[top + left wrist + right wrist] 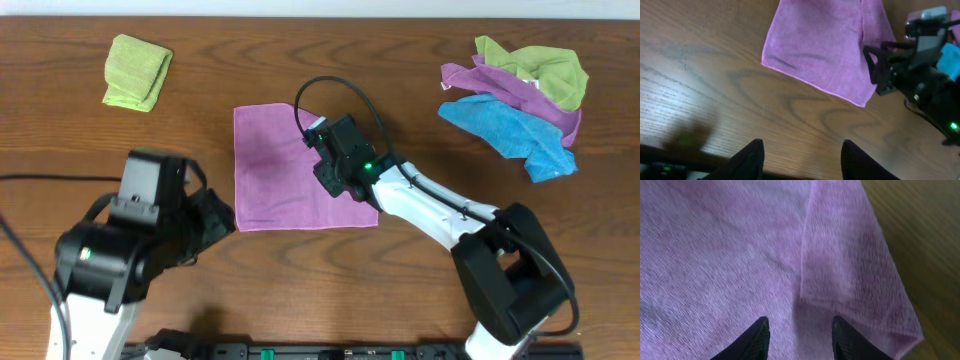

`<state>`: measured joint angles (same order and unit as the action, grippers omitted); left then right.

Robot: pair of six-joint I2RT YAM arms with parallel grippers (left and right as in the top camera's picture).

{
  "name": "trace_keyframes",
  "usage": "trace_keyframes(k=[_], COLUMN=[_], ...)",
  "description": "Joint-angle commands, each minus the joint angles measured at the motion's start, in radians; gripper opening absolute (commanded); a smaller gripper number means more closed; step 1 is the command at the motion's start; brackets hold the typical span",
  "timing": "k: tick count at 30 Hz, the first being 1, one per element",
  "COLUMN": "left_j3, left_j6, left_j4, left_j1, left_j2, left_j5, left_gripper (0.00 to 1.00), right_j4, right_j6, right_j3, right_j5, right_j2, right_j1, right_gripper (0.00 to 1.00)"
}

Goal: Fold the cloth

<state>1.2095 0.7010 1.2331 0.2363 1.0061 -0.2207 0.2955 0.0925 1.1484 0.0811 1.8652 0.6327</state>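
Counting five cloths in all on the wooden desk point(320, 290).

In play: one pink square microfibre cloth point(275, 165), lying flat mid-desk and mostly spread out. From the right wrist view: one narrow strip along its right edge doubled over onto the rest, with a single fold line and the flap's corner next to bare wood. Same strip visible from the left wrist view.

Other four, all well apart from the pink one:
- one folded lime-green cloth point(137, 71), far-left corner, alone
- one heap of three crumpled cloths point(520, 100), far right: one green farthest, one purple between, one blue nearest, all touching or overlapping

Two arms, two hands.
- right hand point(802, 337): over the right part of the pink square microfibre cloth, pointing down at the flap. Two fingers spread, one on either side of the flap's inner edge, nothing pinched. Contact with the fabric: cannot tell.
- left hand point(804, 160): above bare wood, just beside the pink cloth's near-left corner. Two fingers also apart, holding nothing, not over the fabric.

One black cable point(340, 83) looping from the right arm over the pink cloth's far-right corner.
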Motion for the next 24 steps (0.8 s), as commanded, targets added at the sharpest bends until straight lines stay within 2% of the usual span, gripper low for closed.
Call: trace_keyframes(k=[1,5,13,24], left_j3=[0.003,0.003,0.003,0.003], left_j6=[-0.01,-0.01,-0.009,-0.009], left_j4=[0.018,0.027,0.027,0.024], left_j1=[-0.002,-0.002,-0.002,-0.002], left_j2=[-0.025,-0.028,-0.028,-0.028], left_j5=[-0.003,-0.006,-0.006,-0.005], left_gripper=[0.54,0.55,0.55,0.55], right_j4=[-0.013,-0.035,-0.085,-0.114], right_j6=[0.024,0.037,0.04,0.04], right_j3=[-0.004,-0.004,-0.003,-0.003], right_j5=[0.009,0.052,0.139,0.14], right_j2=[0.03,0.059,0.101,0.116], right_j1=[0.024,0.042,0.04,0.001], right_gripper=[0.43,0.46,0.42,0.37])
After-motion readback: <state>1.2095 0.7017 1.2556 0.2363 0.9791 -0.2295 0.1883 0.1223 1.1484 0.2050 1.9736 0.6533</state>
